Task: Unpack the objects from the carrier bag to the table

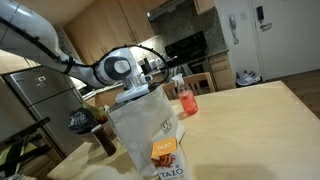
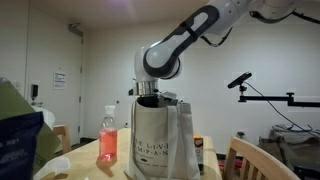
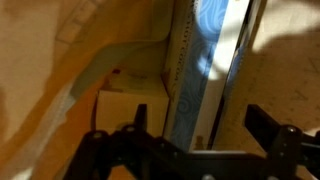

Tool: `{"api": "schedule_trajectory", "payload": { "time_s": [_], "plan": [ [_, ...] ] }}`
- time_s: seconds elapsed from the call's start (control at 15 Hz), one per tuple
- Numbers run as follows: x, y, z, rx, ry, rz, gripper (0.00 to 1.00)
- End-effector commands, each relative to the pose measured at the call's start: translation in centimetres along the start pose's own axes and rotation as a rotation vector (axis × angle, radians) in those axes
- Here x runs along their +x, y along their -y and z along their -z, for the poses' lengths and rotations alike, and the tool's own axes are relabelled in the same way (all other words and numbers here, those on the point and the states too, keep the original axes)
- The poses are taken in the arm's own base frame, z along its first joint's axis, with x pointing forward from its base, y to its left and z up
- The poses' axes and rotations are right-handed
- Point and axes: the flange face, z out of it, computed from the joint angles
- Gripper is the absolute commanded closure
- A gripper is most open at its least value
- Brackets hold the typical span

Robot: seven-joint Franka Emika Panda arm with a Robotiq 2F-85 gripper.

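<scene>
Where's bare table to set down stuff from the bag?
Bare table runs wide from the bottle and carrier bag out to the far corner. Crowded around the bag: bottle beside it, orange carton in front.

The arm (image 1: 40, 42) arched over from above with its elbow bent and its wrist (image 2: 160, 58) pointing straight down. In the wrist view the jaws stood wide apart, dark fingers (image 3: 140, 118) low at either side.
</scene>
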Motion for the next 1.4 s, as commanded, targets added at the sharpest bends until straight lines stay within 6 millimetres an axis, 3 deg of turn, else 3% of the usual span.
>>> {"api": "schedule_trajectory", "payload": {
  "time_s": [0.0,0.8,1.33],
  "plan": [
    [0.8,-0.7,0.1,-0.006,0.012,0.009,0.00],
    [2.5,-2.2,0.3,0.031,0.012,0.002,0.00],
    [2.2,-1.9,0.0,0.012,0.008,-0.015,0.00]
  ]
}}
